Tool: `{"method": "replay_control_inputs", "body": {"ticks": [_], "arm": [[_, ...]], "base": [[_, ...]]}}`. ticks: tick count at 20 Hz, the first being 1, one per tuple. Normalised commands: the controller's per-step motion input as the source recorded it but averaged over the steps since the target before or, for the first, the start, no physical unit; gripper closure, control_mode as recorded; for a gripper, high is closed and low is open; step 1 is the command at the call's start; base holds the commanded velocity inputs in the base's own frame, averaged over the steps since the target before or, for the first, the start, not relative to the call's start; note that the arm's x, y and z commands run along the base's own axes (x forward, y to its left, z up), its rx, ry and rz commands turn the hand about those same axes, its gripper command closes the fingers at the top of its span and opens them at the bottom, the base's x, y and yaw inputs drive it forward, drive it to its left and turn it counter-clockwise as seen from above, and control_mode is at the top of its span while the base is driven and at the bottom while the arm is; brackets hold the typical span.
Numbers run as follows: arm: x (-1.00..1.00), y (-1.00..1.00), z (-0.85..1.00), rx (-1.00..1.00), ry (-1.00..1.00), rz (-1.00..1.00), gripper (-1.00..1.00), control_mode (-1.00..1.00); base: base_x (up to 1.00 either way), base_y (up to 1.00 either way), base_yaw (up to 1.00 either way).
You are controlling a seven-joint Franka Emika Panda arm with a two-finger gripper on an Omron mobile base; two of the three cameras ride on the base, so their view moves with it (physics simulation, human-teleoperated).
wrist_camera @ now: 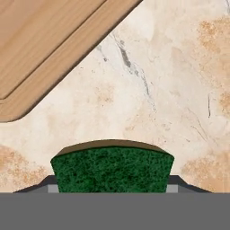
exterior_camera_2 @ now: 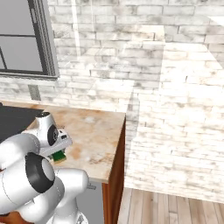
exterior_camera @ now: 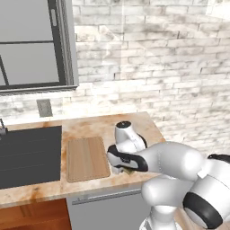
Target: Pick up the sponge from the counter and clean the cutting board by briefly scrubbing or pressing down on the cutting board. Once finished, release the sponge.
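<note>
The sponge (wrist_camera: 112,170), dark green on top, sits between my fingertips (wrist_camera: 48,185), which press against both of its ends. My gripper (wrist_camera: 112,186) is shut on the sponge, over the mottled beige counter (wrist_camera: 157,90) just beside the cutting board. A rounded corner of the light-brown cutting board (wrist_camera: 45,40) fills the upper left of the hand view. In the left base view the cutting board (exterior_camera: 87,158) lies flat next to the sink, and my gripper (exterior_camera: 124,170) is low at its right edge. In the right base view the sponge (exterior_camera_2: 58,156) peeks out under the hand.
A dark grey sink basin (exterior_camera: 27,155) lies left of the board. The counter (exterior_camera_2: 98,131) ends in a side edge on the right, with a wooden floor (exterior_camera_2: 175,205) below. A brick wall, a window and a wall outlet (exterior_camera: 44,108) stand behind.
</note>
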Motion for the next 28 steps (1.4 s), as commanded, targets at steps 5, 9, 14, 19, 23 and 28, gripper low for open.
{"method": "replay_control_inputs", "body": {"ticks": [5,9,14,19,23,28], "arm": [[-0.07,0.14,0.69,-0.03,-0.01,0.01,1.00,-1.00],[0.00,0.45,0.22,-0.05,0.11,0.07,1.00,-1.00],[0.00,0.65,-0.01,-0.07,0.21,0.15,1.00,-1.00],[-0.01,0.55,-0.17,-0.05,0.14,0.16,1.00,-1.00],[-0.01,0.29,-0.26,-0.01,0.01,0.16,1.00,-1.00],[0.00,0.05,-0.31,0.00,-0.04,0.15,1.00,-1.00]], "base": [[0.00,0.00,0.00],[0.00,0.00,0.00],[0.00,0.00,0.00],[0.00,0.00,0.00],[0.00,0.00,0.00],[0.00,0.00,0.00]]}}
